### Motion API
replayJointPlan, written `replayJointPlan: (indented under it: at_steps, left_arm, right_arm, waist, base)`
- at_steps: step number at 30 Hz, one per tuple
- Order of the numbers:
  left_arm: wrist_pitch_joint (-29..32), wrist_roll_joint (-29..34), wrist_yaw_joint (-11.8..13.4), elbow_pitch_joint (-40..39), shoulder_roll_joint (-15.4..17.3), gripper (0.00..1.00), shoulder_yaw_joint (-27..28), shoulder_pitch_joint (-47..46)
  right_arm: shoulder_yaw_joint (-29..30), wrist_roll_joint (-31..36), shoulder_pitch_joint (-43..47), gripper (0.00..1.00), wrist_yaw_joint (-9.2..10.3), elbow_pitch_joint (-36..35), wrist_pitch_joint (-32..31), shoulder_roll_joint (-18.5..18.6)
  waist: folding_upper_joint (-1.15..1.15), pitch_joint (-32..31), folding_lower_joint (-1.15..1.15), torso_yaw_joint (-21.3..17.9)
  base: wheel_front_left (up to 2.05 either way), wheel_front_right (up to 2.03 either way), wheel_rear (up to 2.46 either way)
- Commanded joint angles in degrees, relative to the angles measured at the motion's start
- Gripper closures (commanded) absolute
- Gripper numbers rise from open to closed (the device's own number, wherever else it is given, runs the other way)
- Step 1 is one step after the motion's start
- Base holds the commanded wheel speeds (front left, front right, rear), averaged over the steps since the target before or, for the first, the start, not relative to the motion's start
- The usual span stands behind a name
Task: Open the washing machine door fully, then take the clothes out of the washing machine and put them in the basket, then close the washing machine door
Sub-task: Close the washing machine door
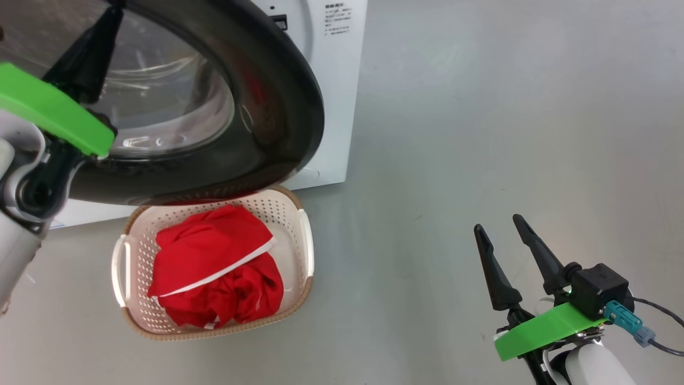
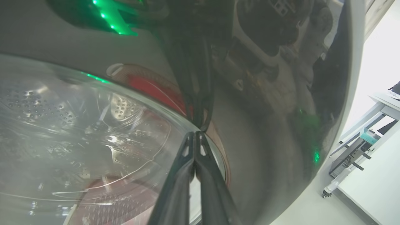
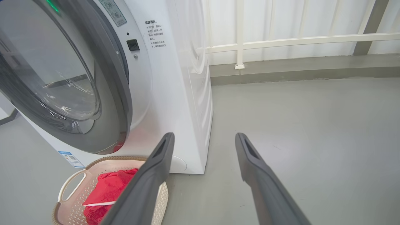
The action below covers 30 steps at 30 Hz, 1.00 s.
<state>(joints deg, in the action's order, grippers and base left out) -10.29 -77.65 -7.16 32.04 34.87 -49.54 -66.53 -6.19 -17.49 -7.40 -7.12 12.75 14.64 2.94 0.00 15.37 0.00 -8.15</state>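
Clothes [image 1: 214, 267] lie in the basket [image 1: 278, 206] on the floor [image 1: 481, 133] under the washing machine door [image 1: 288, 107], which your left hand [image 2: 195, 133] touches with fingers together, while your right hand [image 1: 497, 222] hangs spread apart.

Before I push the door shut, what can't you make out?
- What's left in the drum: head view, the washing machine door covers the opening; left wrist view, glare blurs red patches.
- Far rim of the basket: head view, under the door.
- Left gripper touching the door or not: left wrist view, tips merge with their reflection.
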Motion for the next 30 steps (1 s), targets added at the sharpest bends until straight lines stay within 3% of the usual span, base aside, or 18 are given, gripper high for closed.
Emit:
replayJointPlan:
  at_steps: [1, 18, 26, 30]
  left_arm:
    - [-1.4, -0.6, -0.3, -0.1, 1.5, 1.00, 1.9, -4.2]
    - [-4.3, -1.4, -0.3, 5.0, 0.4, 1.00, -1.9, -6.1]
    - [-4.7, -2.4, -0.3, 4.6, -0.3, 1.00, -2.4, -3.0]
    - [-4.7, 0.0, -0.3, 4.0, -0.3, 1.00, -0.6, 0.1]
  right_arm:
    - [-1.3, -0.3, -1.3, 0.00, -0.36, -1.4, 0.4, -0.1]
    - [-1.3, -0.5, -1.1, 0.00, -0.36, -1.4, 0.4, -0.1]
    - [-0.7, 0.2, -0.6, 0.00, -0.36, -0.9, 0.4, -0.1]
    - [-0.6, 0.5, -0.2, 0.00, -0.36, -0.7, 0.4, -0.1]
  waist:
    - [0.00, 0.2, 0.00, -0.3]
    - [0.00, 0.2, 0.00, -1.1]
    - [0.00, -1.3, 0.00, 1.0]
    - [0.00, -2.1, 0.00, 2.0]
  base:
    - [0.00, 0.00, 0.00]
    - [0.00, 0.00, 0.00]
    - [0.00, 0.00, 0.00]
    - [0.00, 0.00, 0.00]
